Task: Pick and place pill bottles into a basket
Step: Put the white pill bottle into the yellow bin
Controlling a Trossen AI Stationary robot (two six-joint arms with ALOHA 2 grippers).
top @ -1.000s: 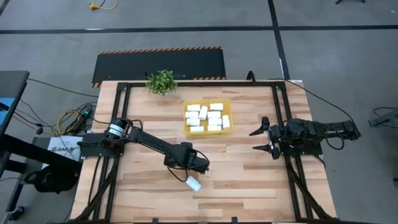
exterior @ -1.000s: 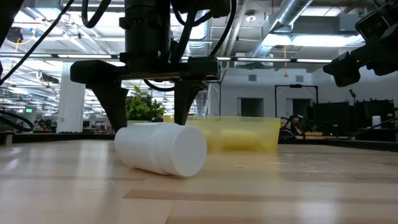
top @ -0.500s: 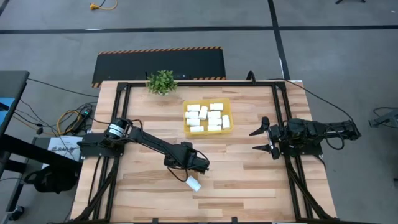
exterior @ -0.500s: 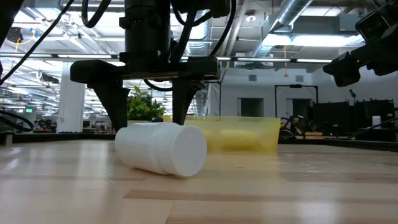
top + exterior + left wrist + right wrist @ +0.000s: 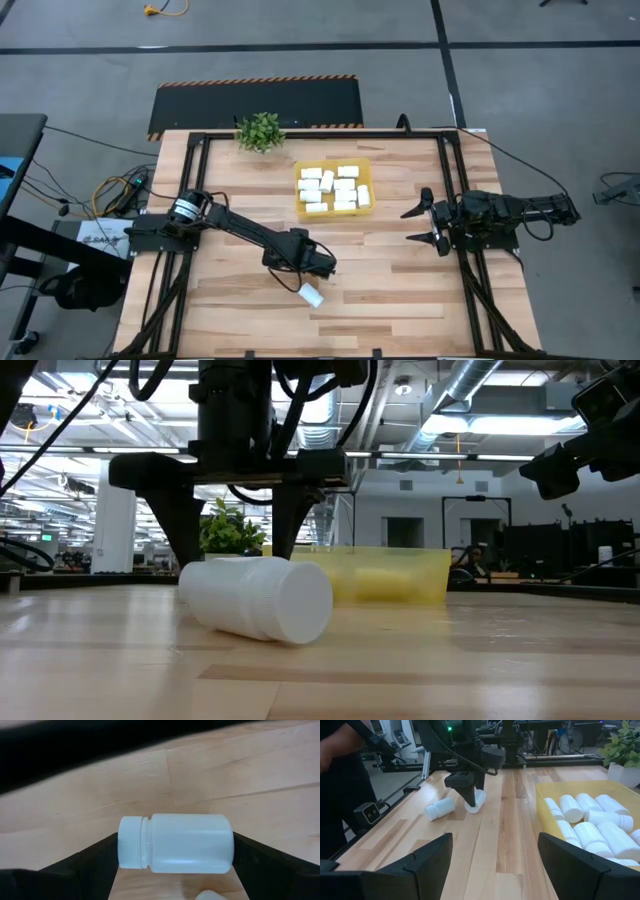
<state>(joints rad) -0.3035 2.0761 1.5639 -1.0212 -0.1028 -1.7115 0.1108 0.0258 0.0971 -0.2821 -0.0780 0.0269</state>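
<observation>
Pill bottle (image 5: 257, 596) unmoved on table, left gripper (image 5: 231, 536) fingers slightly narrower

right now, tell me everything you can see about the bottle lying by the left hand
The pill bottle is a stubby white plastic cylinder with a ribbed screw cap, unlabelled, capped, lying on its side on the wooden table, apart from the basket. The left hand straddles it, a dark finger close against each end.

Bare table (image 5: 390, 270) between basket (image 5: 366, 172) and lying bottle (image 5: 313, 295).
</observation>
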